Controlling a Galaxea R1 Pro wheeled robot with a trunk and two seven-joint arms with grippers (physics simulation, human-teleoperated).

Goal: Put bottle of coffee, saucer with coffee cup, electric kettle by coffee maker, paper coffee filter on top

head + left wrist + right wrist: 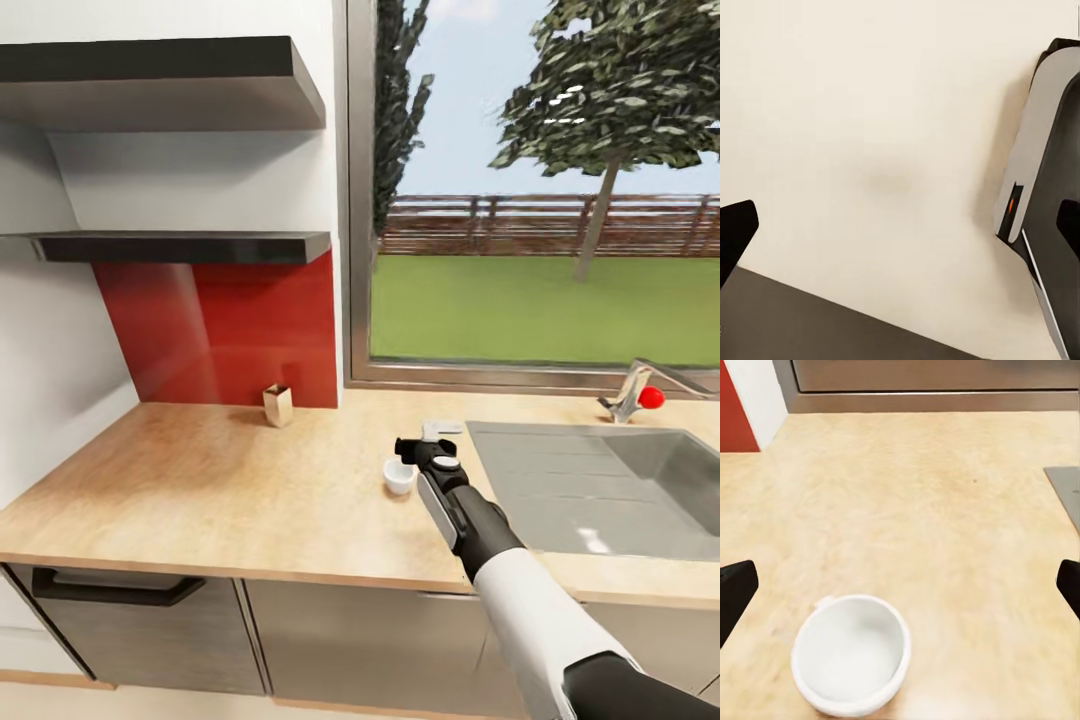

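From the head camera, we're looking at a wooden countertop (200, 480) under a big window (540, 200), red backsplash (230, 330) on the wall and two dark shelves (180, 245) above it. The right arm reaches out over the counter, and its right gripper (418, 452) hangs just beside a small white coffee cup (399, 477), which stands upright on the wood close to the sink (600, 480). At this angle I can't tell how wide the fingers are set. Back near the backsplash sits a small tan object (277, 405), well apart from the cup; too small to name. A faucet with a red knob (651, 397) stands at the sink's far rim.

Over to the left wrist camera: the left gripper (904, 225) shows two dark fingertips (735, 229) at opposite edges of the frame, spread wide with nothing between them. Behind them is a plain cream surface, a dark band, and a grey and black part of the robot (1042, 187) at one side.

Now the right wrist camera: fingertips (735, 592) again far apart at both edges, jaws spread, nothing held. The cup (851, 652) lies below and between them, rim up and empty, not touched by either finger. Counter wood runs to the window frame beyond.
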